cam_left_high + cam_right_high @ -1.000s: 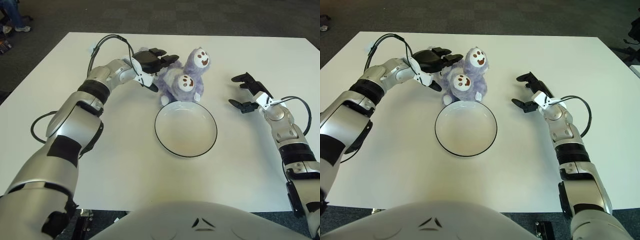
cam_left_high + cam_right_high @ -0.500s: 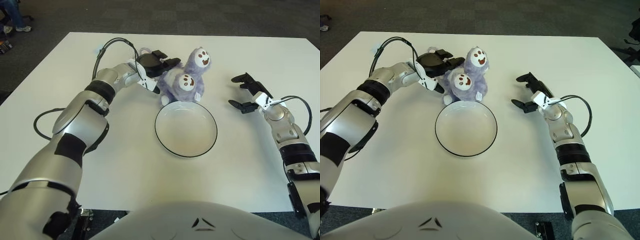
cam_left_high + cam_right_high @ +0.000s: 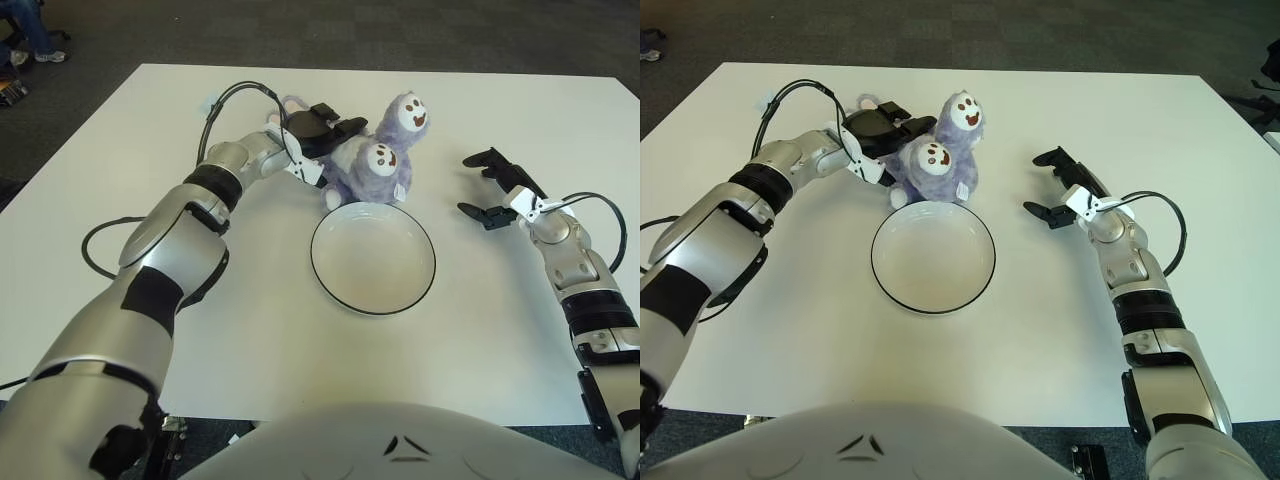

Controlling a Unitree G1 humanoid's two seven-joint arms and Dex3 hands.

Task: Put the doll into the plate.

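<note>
Doll first: you have a purple plush with two white foot soles with brown paw prints, one foot raised toward the far side of the table and the other lower and nearer the plate. It sits on the table just beyond the plate's far rim, its lower edge touching or nearly touching that rim; you cannot tell which. None of it lies inside the plate. A small purple loop or ear shows to its left, behind your left hand.

Your left hand is pressed against the doll's left side, at about the height of the lower foot. Its dark fingers reach across the plush's back and one lies lower, against its side, but they are open, not closed around it. That is not a firm hold, and the doll rests on the table. A black cable arcs over that forearm.

The plate is white with a thin dark rim and holds nothing. It lies in the middle of the table, nearer to you than the doll.

Your right hand shows to the right of the doll and plate, well apart from both. Its fingers are spread, one pair pointing up and away and one lower, with nothing between them.
</note>
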